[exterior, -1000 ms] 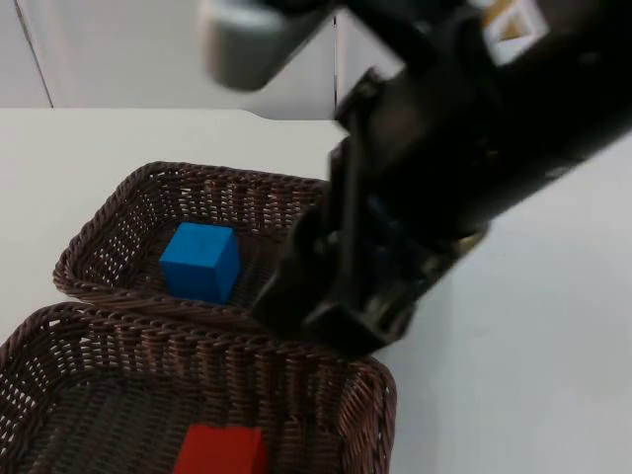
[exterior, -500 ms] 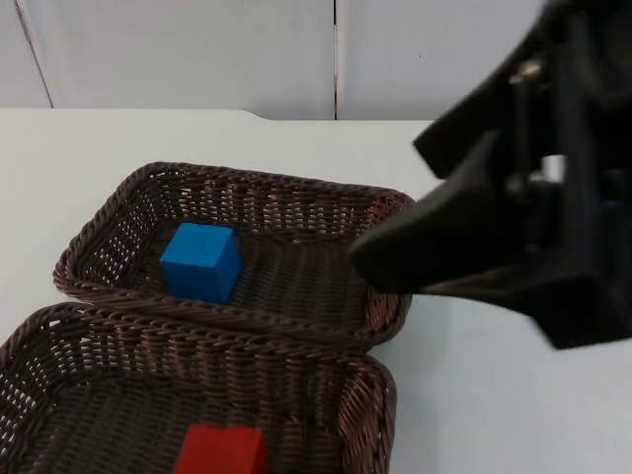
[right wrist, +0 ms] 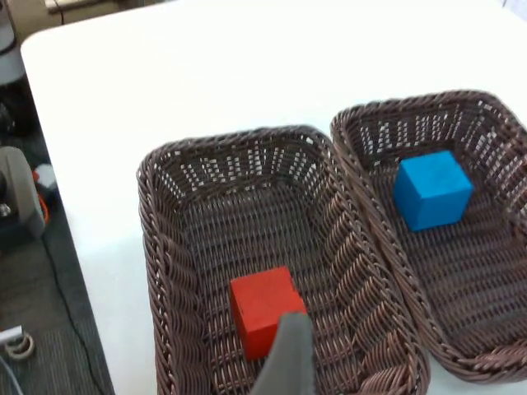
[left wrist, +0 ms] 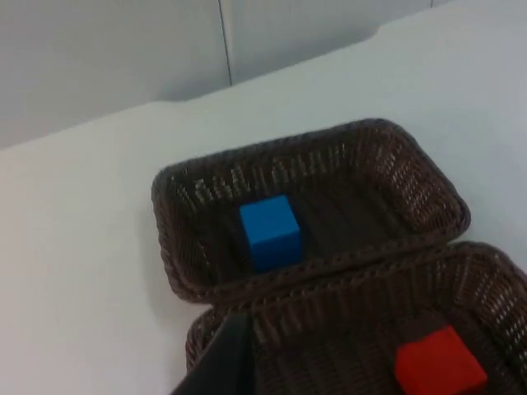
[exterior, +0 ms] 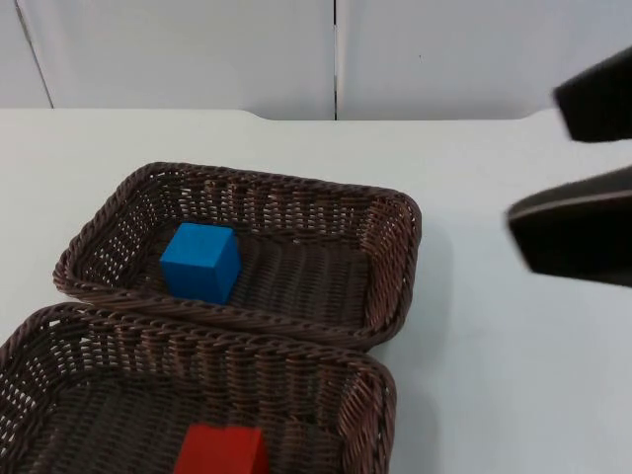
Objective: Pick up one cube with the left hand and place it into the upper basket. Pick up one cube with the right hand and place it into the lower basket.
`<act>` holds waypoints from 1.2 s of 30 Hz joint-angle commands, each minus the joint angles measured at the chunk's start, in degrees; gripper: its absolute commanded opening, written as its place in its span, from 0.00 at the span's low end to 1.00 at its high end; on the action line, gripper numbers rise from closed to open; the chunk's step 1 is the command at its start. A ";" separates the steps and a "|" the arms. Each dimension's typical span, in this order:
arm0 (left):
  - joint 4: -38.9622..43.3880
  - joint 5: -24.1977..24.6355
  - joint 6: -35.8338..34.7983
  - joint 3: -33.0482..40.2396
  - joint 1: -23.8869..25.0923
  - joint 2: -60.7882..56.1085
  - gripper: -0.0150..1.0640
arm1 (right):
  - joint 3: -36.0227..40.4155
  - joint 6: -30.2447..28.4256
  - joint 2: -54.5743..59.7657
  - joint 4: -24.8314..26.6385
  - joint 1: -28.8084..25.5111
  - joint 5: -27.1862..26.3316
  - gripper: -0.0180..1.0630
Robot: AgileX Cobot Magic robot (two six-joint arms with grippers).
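Right arm has pulled back from over the baskets to the right edge of the top view since a second ago; both baskets now uncovered.

Upper basket (exterior: 390,252), dark brown wicker, holds the blue cube (exterior: 200,261), sitting toward its left end near the front wall. Lower basket (exterior: 336,395), same wicker, holds the red cube (exterior: 221,451) on its floor. Baskets sit long side to long side, rims touching. Both cubes rest flat, not gripped by anything.

Right hand (exterior: 583,183): two dark fingers spread apart, nothing between them, above bare surface well right of the upper basket. Its wrist view has one fingertip (right wrist: 286,362) over the lower basket, just beside the red cube.

Left hand: one dark fingertip (left wrist: 222,362) over the lower basket's rim; cannot tell whether the fingers are apart or together.

Surface (exterior: 494,375) white, plain. Grey partition wall (exterior: 197,49) behind it, with a vertical seam.
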 commanded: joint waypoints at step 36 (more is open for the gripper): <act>2.66 4.35 -4.05 4.61 -0.44 -8.61 0.99 | 6.31 12.53 -41.59 -8.21 0.32 29.63 0.65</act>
